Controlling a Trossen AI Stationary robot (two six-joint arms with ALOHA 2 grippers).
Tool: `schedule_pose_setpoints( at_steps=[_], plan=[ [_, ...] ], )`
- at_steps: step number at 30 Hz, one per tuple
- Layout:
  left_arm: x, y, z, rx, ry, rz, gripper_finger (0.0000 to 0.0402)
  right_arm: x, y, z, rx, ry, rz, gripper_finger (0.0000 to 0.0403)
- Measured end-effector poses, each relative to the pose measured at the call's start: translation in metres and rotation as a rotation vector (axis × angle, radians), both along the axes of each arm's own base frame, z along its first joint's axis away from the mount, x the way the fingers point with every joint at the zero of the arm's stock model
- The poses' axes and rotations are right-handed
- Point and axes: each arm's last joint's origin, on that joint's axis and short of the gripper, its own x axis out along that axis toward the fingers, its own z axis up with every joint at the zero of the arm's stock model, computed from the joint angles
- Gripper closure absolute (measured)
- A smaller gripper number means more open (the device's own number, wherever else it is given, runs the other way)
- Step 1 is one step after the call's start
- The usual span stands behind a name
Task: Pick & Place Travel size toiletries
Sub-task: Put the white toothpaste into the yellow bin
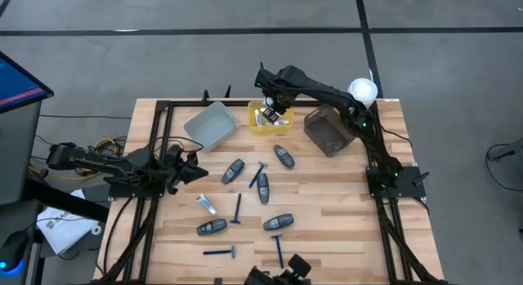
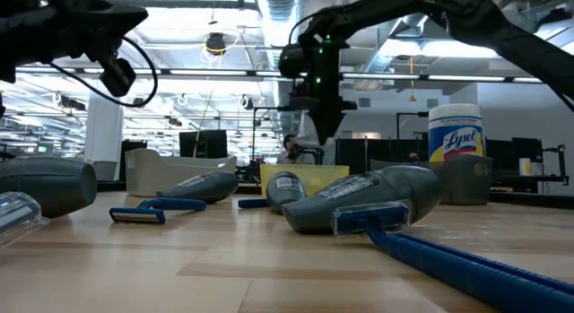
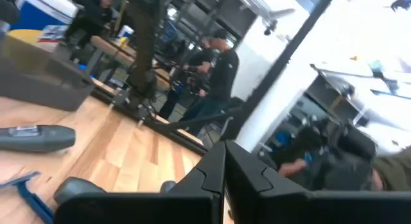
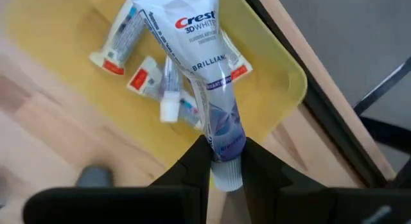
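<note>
Right hand [image 4: 225,161] is over the yellow bin [image 1: 270,118] at the far middle of the worktop [image 1: 327,220], pinched on the cap end of a Crest tube [image 4: 207,70] — tube is held sideways above the bin. Only the right wrist view shows the grip and the bin contents: a few more tubes with red ends [image 4: 119,38] lying on the bin floor. High view just shows the arm reaching in from the right, with white bits under the hand.

Left hand [image 3: 225,166] is raised above the left side of the worktop, nothing in it, fingers nearly together as seen in its wrist view. That view looks out into the room, where people [image 3: 218,70] stand at benches — no other view shows them that clearly.

Loose items on the worktop, best read from the high view:
- grey pods [image 1: 234,171] scattered mid-worktop, one more at the near left [image 1: 212,228]
- blue razors [image 1: 238,208], one at the near edge [image 1: 221,252]
- one tube [image 1: 205,204] lying loose left of centre

Low view puts a pod [image 2: 377,198] and a razor [image 2: 448,255] right in front of the lens, and shows the Lysol canister [image 2: 456,134] upright at the far right — from above it is only a white lid.

Grey bin [image 1: 210,126] sits left of the yellow one, brown bin [image 1: 328,130] right of it.
</note>
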Motion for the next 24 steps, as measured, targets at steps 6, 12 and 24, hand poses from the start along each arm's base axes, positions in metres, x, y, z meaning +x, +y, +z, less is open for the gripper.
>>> schedule_pose_setpoints(
  at_steps=[6,12,24],
  plan=[
    [0.0,0.001,0.003,-0.016,-0.033,0.043,0.0401,-0.002,0.001,-0.022,0.035,0.062,0.008,0.0347],
    [-0.002,0.002,0.009,-0.026,-0.09,0.052,0.0401,-0.002,0.002,-0.032,0.05,0.07,0.016,0.0347],
    [-0.003,0.006,0.011,-0.063,-0.119,0.176,0.04,0.0,-0.003,-0.031,0.036,0.034,0.051,0.0319]
  ],
)
